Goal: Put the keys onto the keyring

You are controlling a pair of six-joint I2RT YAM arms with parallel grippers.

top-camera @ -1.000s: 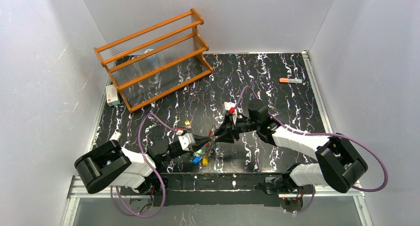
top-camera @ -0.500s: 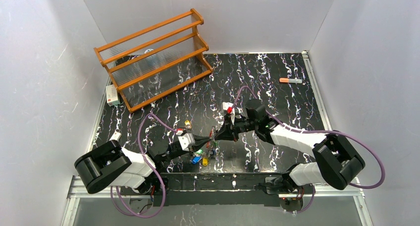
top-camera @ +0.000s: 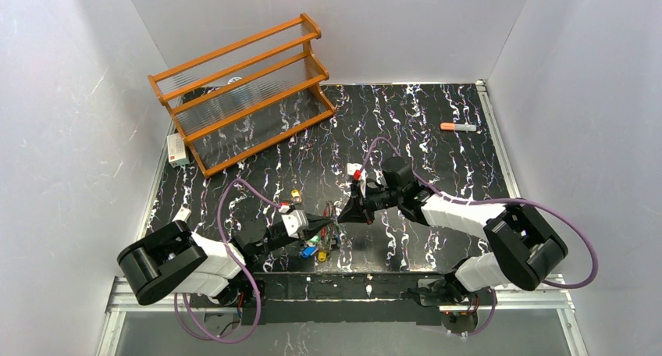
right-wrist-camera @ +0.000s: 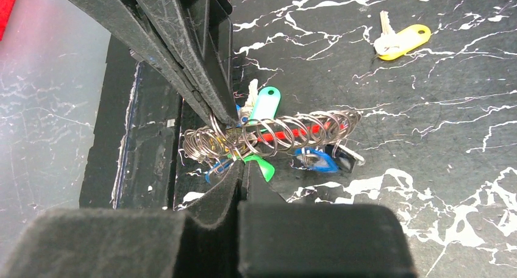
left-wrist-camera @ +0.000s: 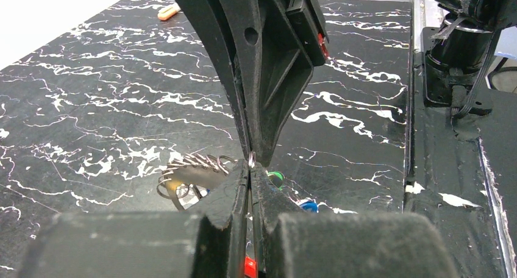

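Observation:
The keyring [right-wrist-camera: 286, 131] is a coil of wire loops round a red arc, lying near the table's front edge [top-camera: 324, 235]. Green [right-wrist-camera: 263, 168], blue [right-wrist-camera: 317, 160] and pale teal [right-wrist-camera: 266, 101] keys hang from it. My left gripper [top-camera: 322, 220] is shut on one wire loop [left-wrist-camera: 250, 160] of the keyring. My right gripper [top-camera: 341, 214] meets it tip to tip and is shut on the coils at the same end [right-wrist-camera: 239, 162]. One yellow key [right-wrist-camera: 399, 40] lies loose on the table, beyond the left gripper [top-camera: 296, 194].
A wooden rack [top-camera: 242, 90] stands at the back left, with a small box [top-camera: 178, 149] beside it. An orange-capped marker [top-camera: 457, 126] lies at the back right. The black base rail [top-camera: 367, 282] runs just in front of the keyring.
The right gripper's jaws have closed at the keyring's coils, and its wrist has shifted slightly left. The left gripper has stayed shut in place.

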